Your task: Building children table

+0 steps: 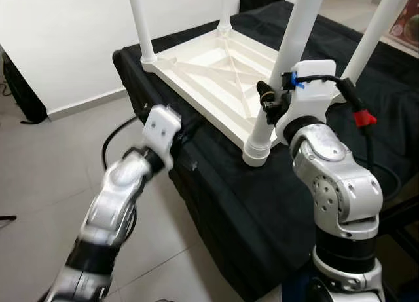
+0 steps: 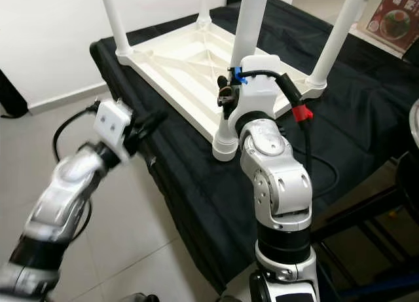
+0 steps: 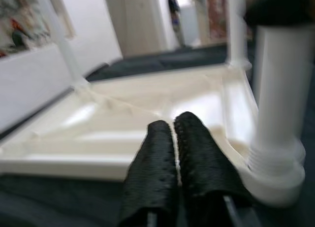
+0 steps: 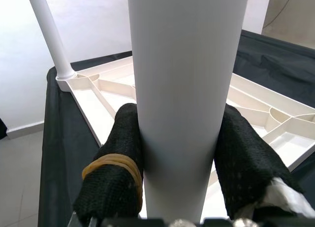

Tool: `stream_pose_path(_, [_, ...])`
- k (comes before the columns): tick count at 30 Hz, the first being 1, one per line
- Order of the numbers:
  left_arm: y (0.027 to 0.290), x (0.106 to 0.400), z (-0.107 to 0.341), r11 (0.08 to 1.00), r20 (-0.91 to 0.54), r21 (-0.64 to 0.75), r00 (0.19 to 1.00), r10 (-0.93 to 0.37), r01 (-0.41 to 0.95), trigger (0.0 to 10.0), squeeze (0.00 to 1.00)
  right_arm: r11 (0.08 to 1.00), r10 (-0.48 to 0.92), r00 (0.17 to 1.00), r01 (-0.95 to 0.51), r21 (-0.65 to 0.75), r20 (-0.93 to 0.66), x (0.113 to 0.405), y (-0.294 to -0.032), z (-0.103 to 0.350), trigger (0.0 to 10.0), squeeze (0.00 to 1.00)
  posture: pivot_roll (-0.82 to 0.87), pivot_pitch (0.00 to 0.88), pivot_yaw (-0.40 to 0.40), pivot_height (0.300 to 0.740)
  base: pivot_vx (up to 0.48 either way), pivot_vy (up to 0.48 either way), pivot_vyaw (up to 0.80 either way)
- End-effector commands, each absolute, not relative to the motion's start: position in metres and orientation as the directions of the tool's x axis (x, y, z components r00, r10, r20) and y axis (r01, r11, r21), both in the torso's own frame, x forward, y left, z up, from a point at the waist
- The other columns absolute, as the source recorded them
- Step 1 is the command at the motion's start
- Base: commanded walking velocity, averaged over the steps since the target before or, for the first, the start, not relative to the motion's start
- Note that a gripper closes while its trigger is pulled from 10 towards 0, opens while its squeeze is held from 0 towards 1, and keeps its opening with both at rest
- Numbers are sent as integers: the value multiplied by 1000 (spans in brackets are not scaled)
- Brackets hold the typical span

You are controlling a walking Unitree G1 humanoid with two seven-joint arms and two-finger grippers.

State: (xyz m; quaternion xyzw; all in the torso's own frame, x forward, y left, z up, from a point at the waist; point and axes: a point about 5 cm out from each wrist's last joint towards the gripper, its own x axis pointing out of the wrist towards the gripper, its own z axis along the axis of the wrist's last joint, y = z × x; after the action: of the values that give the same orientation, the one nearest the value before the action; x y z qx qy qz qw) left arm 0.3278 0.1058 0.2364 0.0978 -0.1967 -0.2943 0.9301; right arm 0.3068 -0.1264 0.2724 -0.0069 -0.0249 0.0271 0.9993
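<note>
The right gripper (image 4: 179, 153) is clamped on the near leg (image 1: 288, 66); cross-threading is risked if it is tilted.

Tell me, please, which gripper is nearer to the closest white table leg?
Right. The right gripper is clamped around the leg; the left gripper, shut, hovers beside its base, apart.

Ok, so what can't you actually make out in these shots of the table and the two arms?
- Leg tops: all four legs run off the top edge of the eye views.
- Near leg's joint with the tabletop: the left wrist view is too blurred to show whether it is fully seated.
- Right gripper: in the eye views the wrist housing partly hides its fingers.
- Left gripper: motion-blurred in the right eye view.
</note>
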Motion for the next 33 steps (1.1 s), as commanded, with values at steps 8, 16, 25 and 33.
stream_pose_path(8, [77, 337, 227, 684, 299, 157, 626, -721, 712, 10000, 1000, 997, 64, 989, -68, -27, -134, 310, -125, 240, 10000, 0, -79, 181, -7, 740, 0, 0, 0])
stream_pose_path(16, [83, 350, 219, 568, 243, 131, 529, -813, 812, 10000, 1000, 994, 102, 988, -106, -29, -117, 311, -118, 247, 10000, 0, -90, 187, -8, 740, 0, 0, 0])
stream_pose_path(25, [84, 366, 221, 599, 206, 215, 564, -800, 771, 10000, 1000, 990, 139, 985, -142, -23, -105, 310, -110, 250, 10000, 0, -95, 189, -8, 740, 0, 0, 0])
stream_pose_path(33, [53, 368, 225, 505, 210, 180, 469, -858, 844, 10000, 0, 985, 166, 981, -169, -22, -100, 309, -104, 253, 10000, 0, -112, 195, -2, 740, 0, 0, 0])
